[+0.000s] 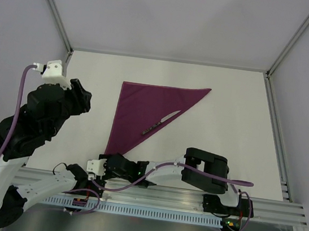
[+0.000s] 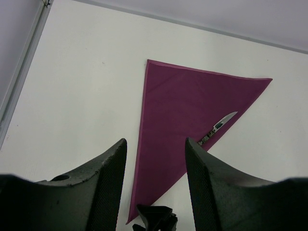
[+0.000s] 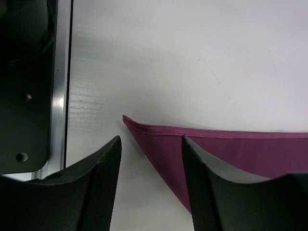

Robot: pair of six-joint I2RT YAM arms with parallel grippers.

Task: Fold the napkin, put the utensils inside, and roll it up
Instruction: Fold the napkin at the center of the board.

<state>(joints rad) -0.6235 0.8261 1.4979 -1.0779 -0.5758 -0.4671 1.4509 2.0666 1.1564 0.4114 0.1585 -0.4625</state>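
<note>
The magenta-purple napkin (image 1: 144,105) lies folded into a triangle in the middle of the white table. A knife (image 1: 161,122) with a silver blade and dark handle lies on it along the diagonal edge. Both show in the left wrist view: napkin (image 2: 183,106), knife (image 2: 219,126). My left gripper (image 1: 85,99) is open and empty, raised above the table left of the napkin. My right gripper (image 1: 106,160) is open and low at the napkin's near corner. In the right wrist view that corner (image 3: 127,119) lies just ahead between the open fingers (image 3: 151,149), untouched.
An aluminium rail (image 1: 189,197) runs along the near table edge, also in the right wrist view (image 3: 60,96). Grey enclosure walls with metal frame posts (image 1: 54,8) bound the table at the left, back and right. The right arm (image 1: 204,170) stretches leftward along the near edge.
</note>
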